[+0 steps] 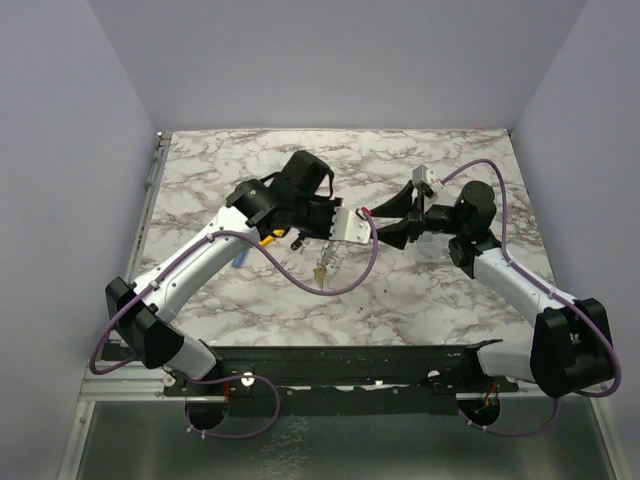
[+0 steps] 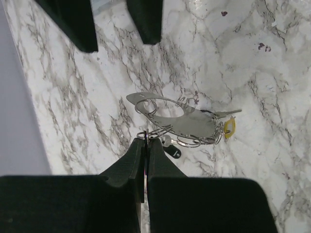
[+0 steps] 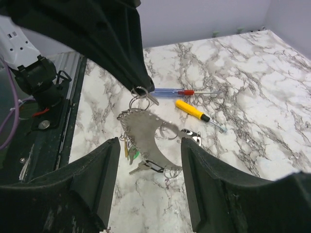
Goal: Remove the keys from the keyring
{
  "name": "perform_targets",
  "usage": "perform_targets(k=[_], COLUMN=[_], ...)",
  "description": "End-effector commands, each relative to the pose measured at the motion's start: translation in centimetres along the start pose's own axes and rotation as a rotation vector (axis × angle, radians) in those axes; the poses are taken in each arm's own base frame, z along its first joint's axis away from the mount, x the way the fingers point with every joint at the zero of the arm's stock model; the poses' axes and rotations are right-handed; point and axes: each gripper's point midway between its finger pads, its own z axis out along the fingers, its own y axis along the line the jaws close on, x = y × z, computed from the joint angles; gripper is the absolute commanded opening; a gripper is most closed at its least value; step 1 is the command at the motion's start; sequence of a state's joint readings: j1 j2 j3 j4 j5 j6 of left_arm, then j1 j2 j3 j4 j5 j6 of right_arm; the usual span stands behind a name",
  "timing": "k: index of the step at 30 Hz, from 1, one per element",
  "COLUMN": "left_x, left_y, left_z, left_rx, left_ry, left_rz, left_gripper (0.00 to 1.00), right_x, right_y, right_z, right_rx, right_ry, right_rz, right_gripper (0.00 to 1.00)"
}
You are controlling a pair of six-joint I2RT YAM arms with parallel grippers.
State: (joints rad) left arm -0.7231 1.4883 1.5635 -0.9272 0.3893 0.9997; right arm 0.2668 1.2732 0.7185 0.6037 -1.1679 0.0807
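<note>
Keys (image 3: 142,167) on keyring (image 2: 187,122), left end effector (image 2: 146,141) clamped on it, right end effector (image 3: 148,149) apart.

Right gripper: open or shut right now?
Open. The right gripper has its fingers well apart in its wrist view, the hanging key plate ahead of them untouched; the left gripper pinches the plate's top ring.

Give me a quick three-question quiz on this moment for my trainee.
1. Fill in: the keys hang from the metal ___.
2. The left jaws pinch: A a key, B a ring, C nothing.
3. True or false: the right jaws stand open.
Key: 1 plate; 2 B; 3 true.
</note>
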Motion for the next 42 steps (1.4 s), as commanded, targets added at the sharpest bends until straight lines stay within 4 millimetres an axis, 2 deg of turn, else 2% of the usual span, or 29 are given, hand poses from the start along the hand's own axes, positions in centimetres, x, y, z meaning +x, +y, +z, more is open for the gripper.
perform_targets(k=[1,12,17,22,27,32,38,42], left_x=[-1.7,-4.2,-4.7,-5.0,-4.3,-4.3,-4.4,-4.9], left_y=[0.3,0.3,-0.4,-0.8,-1.4,-1.9,-2.8,-2.9], left_z=[-1.1,-2.3,-1.9,-1.6,-0.9,-0.3,0.4,0.8], left_rx=[-0.045,-0.175,-0.276,-0.322,-0.316,-0.309,-0.311,-0.331], left_ry=[0.075,0.150,0.138,0.108,0.110,0.089,0.052,0.029], left_rz=[0.374,0.872,1.054,1.056,1.060,1.036,1.082,1.108], left_gripper=[0.00,0.00,0.00,0.00,0.00,0.00,0.00,0.00], right_x=[-0.4,-0.3,0.1,0.9,1.7,2.5,1.9,2.1], right_y=[0.3,0.7,1.2,1.7,2.1,2.2,3.3,4.4], right_z=[-0.2,-0.5,-0.5,-0.4,0.0,0.3,0.4,1.7], right_rx=[-0.006,-0.006,-0.043,-0.065,-0.059,-0.059,-0.087,-0.125], right_ry=[-0.015,-0.019,-0.012,-0.002,0.011,0.100,0.142,0.161], right_rz=[0.002,-0.046,-0.048,-0.020,0.001,-0.009,-0.044,-0.069], right_gripper=[0.60,0.59,0.56,0.52,0.50,0.50,0.48,0.48])
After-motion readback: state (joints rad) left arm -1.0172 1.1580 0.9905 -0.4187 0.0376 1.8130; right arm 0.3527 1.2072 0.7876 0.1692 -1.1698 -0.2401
